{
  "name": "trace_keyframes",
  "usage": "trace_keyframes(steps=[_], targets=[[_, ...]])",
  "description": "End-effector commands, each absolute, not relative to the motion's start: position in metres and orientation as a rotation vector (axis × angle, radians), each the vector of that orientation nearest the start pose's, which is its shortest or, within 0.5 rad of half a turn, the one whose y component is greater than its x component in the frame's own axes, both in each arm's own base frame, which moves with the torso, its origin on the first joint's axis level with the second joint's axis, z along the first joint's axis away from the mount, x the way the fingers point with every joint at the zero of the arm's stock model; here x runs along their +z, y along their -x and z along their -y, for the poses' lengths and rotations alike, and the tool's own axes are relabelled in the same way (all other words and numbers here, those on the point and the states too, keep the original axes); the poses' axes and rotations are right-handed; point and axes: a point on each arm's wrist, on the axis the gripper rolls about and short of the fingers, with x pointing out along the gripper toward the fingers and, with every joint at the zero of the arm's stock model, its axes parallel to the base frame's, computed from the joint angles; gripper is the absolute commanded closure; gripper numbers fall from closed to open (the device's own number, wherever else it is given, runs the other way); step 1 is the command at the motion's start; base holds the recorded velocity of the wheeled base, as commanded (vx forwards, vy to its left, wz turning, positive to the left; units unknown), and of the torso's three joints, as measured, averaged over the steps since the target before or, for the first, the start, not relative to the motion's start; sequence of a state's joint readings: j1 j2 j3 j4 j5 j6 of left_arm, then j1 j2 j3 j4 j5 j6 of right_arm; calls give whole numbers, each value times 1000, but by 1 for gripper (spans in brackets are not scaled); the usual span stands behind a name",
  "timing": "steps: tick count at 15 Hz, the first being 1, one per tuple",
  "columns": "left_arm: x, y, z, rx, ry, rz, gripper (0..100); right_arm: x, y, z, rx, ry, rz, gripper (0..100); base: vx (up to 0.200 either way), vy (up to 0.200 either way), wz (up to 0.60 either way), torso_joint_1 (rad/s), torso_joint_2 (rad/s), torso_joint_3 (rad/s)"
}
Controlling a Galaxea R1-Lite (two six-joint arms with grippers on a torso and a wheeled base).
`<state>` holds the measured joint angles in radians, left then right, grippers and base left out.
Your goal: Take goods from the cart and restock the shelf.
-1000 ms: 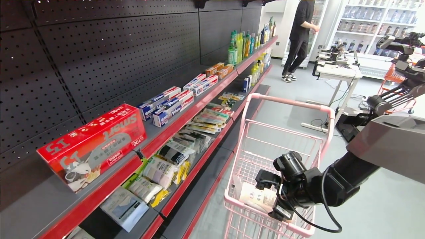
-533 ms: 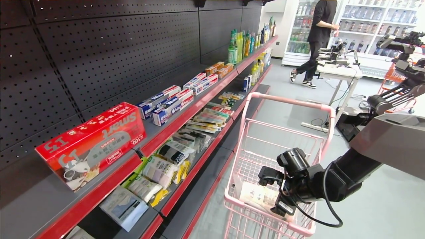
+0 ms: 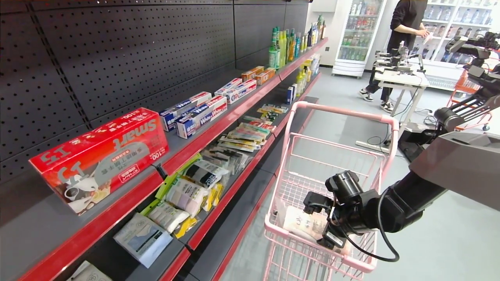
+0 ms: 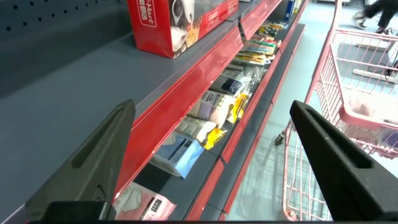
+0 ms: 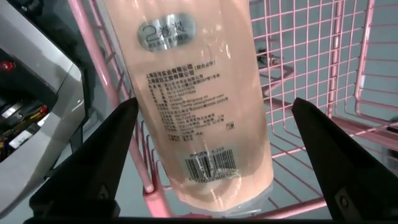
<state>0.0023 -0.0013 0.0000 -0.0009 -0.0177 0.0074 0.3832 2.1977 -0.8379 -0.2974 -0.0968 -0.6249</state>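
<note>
A pale peach soft pack (image 5: 199,112) with a printed label and barcode lies in the pink wire cart (image 3: 343,113). My right gripper (image 5: 211,162) is inside the cart and open, one finger on each side of the pack. From the head, this gripper (image 3: 318,224) sits at the cart's near end over the pack (image 3: 299,226). The left gripper (image 4: 211,162) is open and holds nothing, level with the grey shelf (image 4: 93,93) and its red front edge. A red box (image 3: 101,156) stands on that shelf (image 3: 218,132).
Toothpaste boxes (image 3: 201,117) and bottles (image 3: 281,50) line the upper shelf further along. Bagged goods (image 3: 187,195) fill the lower shelf. The cart's rim (image 4: 367,118) stands close to the shelving, with open grey floor to its right. A white table (image 3: 402,80) stands beyond.
The head view has shifted a little. My right gripper stays at the pack in the cart with barely any movement.
</note>
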Motion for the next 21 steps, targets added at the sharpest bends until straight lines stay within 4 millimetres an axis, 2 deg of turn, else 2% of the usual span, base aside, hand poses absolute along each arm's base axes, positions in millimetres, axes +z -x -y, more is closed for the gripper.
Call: trace_keyframes(steps=[1,5,10,12,15,21], targets=[[76,23,0,-15,-8,2,0,0,-317,-126,584,812,-916,0,0,0,0,-17,71,36],[76,23,0,-15,-8,2,0,-4,-327,-130,602,798,-903,0,0,0,0,0,0,0],[76,23,0,-14,-8,2,0,-39,-356,-143,659,763,-913,0,0,0,0,0,0,0],[76,23,0,-14,-8,2,0,-50,-363,-140,651,756,-928,0,0,0,0,0,0,0],[76,23,0,-15,-8,2,0,-49,-364,-143,671,767,-993,0,0,0,0,0,0,0],[76,23,0,-14,-8,2,0,-40,-397,-166,689,787,-1012,0,0,0,0,0,0,0]])
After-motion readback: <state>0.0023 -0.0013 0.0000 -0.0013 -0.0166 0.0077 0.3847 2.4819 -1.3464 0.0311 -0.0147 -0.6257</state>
